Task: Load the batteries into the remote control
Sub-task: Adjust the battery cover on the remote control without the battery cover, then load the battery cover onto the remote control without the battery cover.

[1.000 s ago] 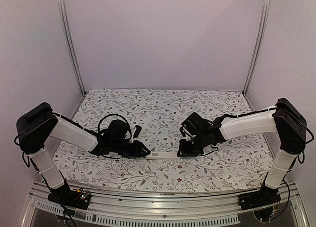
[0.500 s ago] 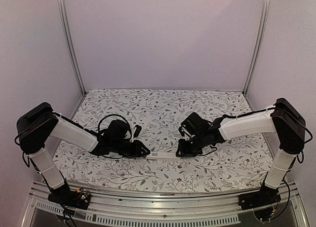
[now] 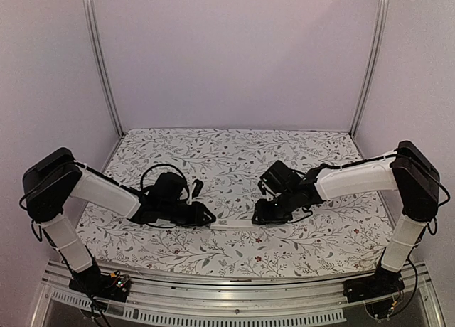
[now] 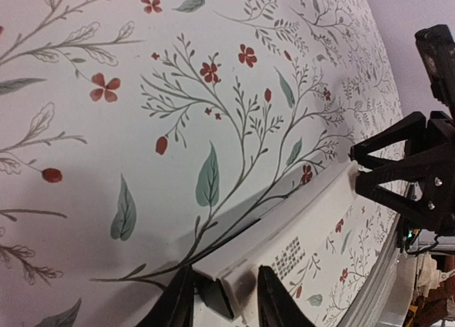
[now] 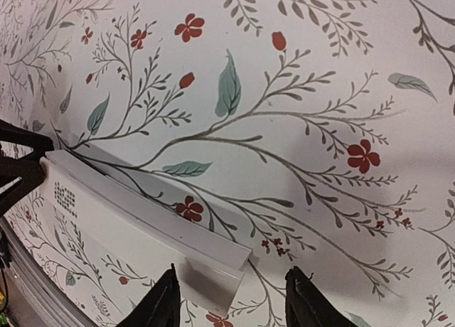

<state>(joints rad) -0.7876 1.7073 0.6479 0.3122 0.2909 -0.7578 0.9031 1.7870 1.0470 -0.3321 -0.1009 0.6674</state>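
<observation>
Left gripper (image 4: 224, 295) is down low on the flowered cloth (image 3: 234, 153), jaws parted around the left end of the white remote (image 3: 233, 224). The remote lies flat on the cloth between the two arms. Right gripper (image 5: 231, 302) straddles the other end, jaws spread wider than the remote, with a gap showing on one side.

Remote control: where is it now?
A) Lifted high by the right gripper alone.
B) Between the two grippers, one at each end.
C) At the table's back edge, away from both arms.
B: the remote control spans from the left gripper to the right gripper.
</observation>
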